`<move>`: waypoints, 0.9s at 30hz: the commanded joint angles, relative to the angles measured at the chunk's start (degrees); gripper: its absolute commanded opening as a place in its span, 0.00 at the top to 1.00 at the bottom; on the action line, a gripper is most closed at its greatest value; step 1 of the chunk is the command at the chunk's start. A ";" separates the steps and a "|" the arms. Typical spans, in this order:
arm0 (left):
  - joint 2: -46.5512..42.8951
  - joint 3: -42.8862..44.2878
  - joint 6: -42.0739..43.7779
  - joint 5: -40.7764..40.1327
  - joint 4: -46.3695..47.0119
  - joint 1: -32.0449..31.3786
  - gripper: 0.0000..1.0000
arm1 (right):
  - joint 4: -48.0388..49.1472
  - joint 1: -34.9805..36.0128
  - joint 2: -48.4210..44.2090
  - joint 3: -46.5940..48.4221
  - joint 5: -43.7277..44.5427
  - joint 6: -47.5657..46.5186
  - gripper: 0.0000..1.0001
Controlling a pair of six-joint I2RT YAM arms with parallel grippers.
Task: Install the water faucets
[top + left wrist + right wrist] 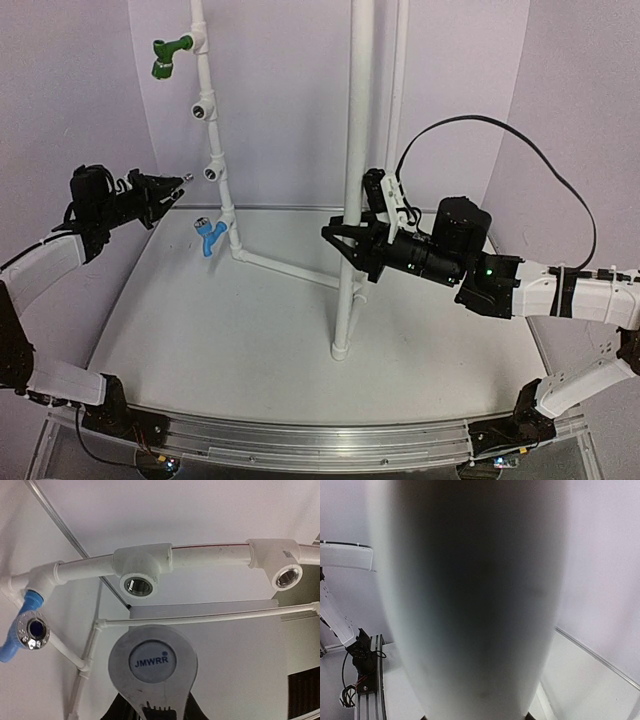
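Left hand (pixel 168 188) clamped on silver faucet (pixel 183 180), faucet tip just short of open tee (pixel 212 172). Blue faucet (pixel 208 237) below that hand, green faucet (pixel 168 56) well above, both on the pipe. Right hand (pixel 345 250) clamped round post (pixel 357 120).

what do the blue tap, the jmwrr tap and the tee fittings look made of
Blue tap: likely plastic, matte even blue, with a shiny chrome-like cap. JMWRR tap: probably metal, dull silvery sheen. Tee fittings: white plastic, smooth, with threaded metallic-looking inserts.
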 commanded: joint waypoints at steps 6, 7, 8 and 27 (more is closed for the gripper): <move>3.68 -5.65 -43.76 8.73 37.66 0.72 1.00 | -0.15 2.13 -0.18 2.36 -5.29 11.27 1.00; 3.74 -5.84 -44.61 7.73 37.83 0.45 1.00 | -0.02 2.08 -0.19 2.36 -5.29 11.28 1.00; 3.86 -6.48 -45.94 6.61 39.17 0.23 1.00 | 0.08 2.11 -0.13 2.43 -5.35 11.33 1.00; 10.37 -11.17 -52.72 -9.62 47.81 -5.30 1.00 | 0.22 2.15 0.72 3.24 -5.30 11.89 1.00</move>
